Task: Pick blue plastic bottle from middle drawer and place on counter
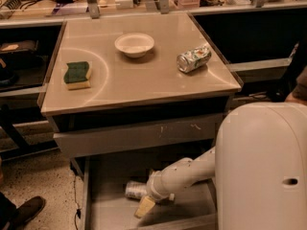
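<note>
Grey metal floor of the middle drawer [105, 210], pulled open below the counter [144, 80], with the gripper [144, 204] lowered into it at the end of the white arm [187, 174]. The blue plastic bottle [135, 189] lies on its side on the drawer floor, directly beyond the gripper toward the cabinet, touching it or very nearly so. Its long axis runs across the drawer, roughly parallel to the drawer front and crosswise to the gripper's line of reach; the middle is hidden behind the wrist. The gripper is not fully closed, but whether it is spread or pinching the bottle cannot be told. Judged step: securing the bottle before the lift. The floor around the gripper is smooth and flat, so a round bottle may roll if nudged. Above and behind the gripper stands the shut upper drawer front [139, 137] — the lift probably has to come outward before it rises. Higher again above the gripper, the counter carries a sponge [77, 74], a bowl [135, 44] and a crushed can [194, 59], with bare tan surface showing between them
</note>
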You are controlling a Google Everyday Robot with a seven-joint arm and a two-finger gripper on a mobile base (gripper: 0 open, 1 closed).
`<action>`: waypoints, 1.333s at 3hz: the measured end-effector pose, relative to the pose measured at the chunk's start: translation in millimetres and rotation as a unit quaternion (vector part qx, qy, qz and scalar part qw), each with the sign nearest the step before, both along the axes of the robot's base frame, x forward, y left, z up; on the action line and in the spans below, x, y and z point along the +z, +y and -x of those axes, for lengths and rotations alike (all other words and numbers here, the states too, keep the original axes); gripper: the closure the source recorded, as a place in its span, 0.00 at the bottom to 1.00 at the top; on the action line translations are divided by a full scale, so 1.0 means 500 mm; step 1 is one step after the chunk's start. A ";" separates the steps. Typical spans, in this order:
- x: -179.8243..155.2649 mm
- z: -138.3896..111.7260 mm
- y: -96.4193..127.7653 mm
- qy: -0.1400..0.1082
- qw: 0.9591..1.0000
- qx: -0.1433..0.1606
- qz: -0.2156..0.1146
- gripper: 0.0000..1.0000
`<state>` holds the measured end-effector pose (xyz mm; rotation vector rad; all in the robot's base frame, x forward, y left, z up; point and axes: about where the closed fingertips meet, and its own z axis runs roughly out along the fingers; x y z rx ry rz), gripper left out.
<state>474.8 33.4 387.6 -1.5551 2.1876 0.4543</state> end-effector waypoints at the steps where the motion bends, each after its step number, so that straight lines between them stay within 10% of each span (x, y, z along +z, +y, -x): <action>1: -0.020 0.002 0.001 0.004 1.000 0.003 -0.002 0.00; 4: -0.020 0.002 0.001 0.004 1.000 0.003 -0.002 0.65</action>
